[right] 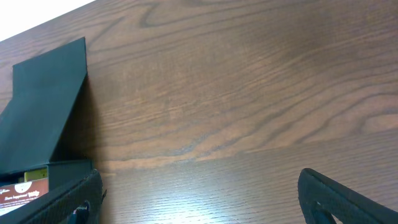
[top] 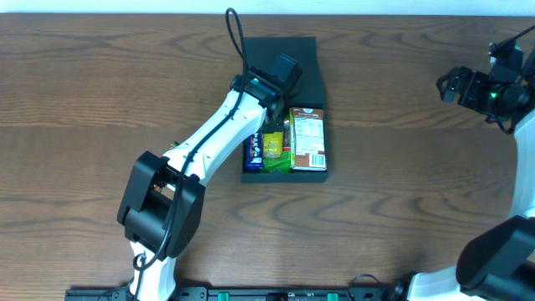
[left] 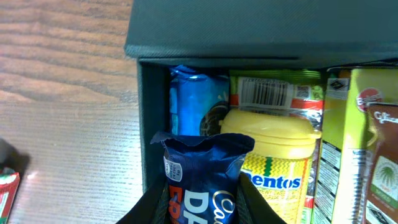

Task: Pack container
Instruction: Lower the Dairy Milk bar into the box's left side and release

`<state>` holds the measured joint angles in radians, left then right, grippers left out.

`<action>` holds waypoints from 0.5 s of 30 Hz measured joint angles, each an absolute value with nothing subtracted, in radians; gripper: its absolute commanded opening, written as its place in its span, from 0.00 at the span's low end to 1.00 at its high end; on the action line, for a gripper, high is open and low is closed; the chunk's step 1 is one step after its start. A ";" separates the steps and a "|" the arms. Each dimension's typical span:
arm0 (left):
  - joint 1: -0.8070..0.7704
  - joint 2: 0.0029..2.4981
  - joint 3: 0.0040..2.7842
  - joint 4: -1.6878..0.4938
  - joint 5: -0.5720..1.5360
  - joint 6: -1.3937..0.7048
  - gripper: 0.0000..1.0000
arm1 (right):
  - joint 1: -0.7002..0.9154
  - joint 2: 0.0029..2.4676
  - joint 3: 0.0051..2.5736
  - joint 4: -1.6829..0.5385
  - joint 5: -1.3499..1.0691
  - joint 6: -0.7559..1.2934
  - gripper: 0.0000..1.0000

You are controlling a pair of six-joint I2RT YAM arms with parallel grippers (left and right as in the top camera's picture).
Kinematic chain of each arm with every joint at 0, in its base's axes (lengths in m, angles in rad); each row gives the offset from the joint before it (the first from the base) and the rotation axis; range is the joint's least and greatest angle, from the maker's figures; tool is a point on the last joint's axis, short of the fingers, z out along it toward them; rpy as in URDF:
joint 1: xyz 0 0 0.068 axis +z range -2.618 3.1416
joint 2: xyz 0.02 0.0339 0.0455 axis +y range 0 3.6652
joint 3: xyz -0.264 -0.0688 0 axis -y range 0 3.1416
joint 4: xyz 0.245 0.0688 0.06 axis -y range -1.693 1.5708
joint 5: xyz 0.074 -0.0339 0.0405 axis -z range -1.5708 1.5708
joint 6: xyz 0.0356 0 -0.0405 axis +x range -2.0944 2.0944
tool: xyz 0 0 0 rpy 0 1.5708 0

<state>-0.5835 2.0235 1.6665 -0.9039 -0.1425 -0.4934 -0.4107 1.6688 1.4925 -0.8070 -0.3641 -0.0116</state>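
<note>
The container is a dark square box at the table's middle, its hinged lid standing open at the back. It holds a blue cookie packet, a yellow Mentos tub, a green packet and a tall printed carton. My left gripper hangs over the box's left part, shut on a dark blue chocolate packet that points down at the blue cookie packet. My right gripper is open and holds nothing, far right of the box.
A small red and green thing lies on the wood left of the box. Brown wooden table lies all around the box. My left arm reaches diagonally from the front left.
</note>
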 measured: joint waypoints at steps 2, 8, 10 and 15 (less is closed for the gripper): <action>-0.583 2.024 1.666 -0.909 -0.143 -0.505 0.82 | -0.411 1.669 1.493 -0.807 -0.364 -0.012 0.99; -0.577 2.024 1.666 -0.908 -0.146 -0.527 0.95 | -0.411 1.669 1.493 -0.812 -0.364 -0.012 0.99; -0.564 2.024 1.667 -0.912 -0.148 -0.523 0.95 | -0.411 1.669 1.493 -0.816 -0.364 -0.012 0.99; -0.521 1.994 1.671 -0.997 -0.198 -0.467 0.95 | -0.411 1.669 1.493 -0.823 -0.364 -0.012 0.99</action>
<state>-0.5205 1.9938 1.6707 -0.9966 -0.1982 -0.4675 -0.4107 1.6688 1.4925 -0.8230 -0.3641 -0.0116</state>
